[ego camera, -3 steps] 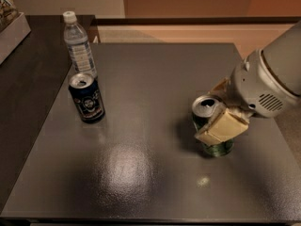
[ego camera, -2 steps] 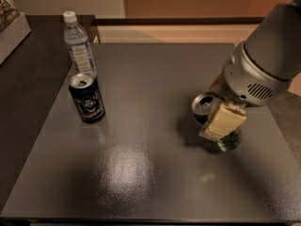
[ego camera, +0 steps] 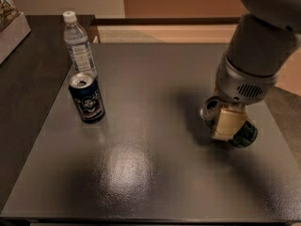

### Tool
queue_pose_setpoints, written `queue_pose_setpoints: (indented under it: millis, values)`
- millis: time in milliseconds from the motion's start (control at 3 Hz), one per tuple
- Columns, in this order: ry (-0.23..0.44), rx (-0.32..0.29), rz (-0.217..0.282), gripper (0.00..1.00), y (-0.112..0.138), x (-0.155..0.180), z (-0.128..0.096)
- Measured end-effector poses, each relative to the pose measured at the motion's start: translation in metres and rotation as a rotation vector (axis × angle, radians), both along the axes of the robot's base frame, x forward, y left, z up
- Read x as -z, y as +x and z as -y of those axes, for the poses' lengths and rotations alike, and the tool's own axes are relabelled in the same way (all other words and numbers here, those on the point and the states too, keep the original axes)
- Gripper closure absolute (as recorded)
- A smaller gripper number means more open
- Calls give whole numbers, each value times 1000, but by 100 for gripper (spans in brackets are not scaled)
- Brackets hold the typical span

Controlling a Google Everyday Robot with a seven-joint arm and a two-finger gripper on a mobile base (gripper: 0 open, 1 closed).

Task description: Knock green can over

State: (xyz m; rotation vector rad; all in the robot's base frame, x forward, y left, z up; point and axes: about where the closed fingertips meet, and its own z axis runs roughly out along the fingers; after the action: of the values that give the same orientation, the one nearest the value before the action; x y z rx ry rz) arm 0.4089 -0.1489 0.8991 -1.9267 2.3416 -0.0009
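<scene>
Green can (ego camera: 246, 134), perhaps aslant, held in claw (ego camera: 229, 124)

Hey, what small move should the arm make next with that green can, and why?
Probably lower the can on its side to the table, then let go. The green can looks tilted but still held in the gripper, silver top pointing left, near the right edge of the table, so the knock isn't done yet; pushing further might roll it off.
</scene>
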Motion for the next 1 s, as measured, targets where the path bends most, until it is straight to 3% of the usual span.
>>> queue_pose_setpoints:
  millis: [333,1000]
  values:
    - [-65,-21,-18,59,1,8,3]
    - [-82,-45,-22,13,0,16,-1]
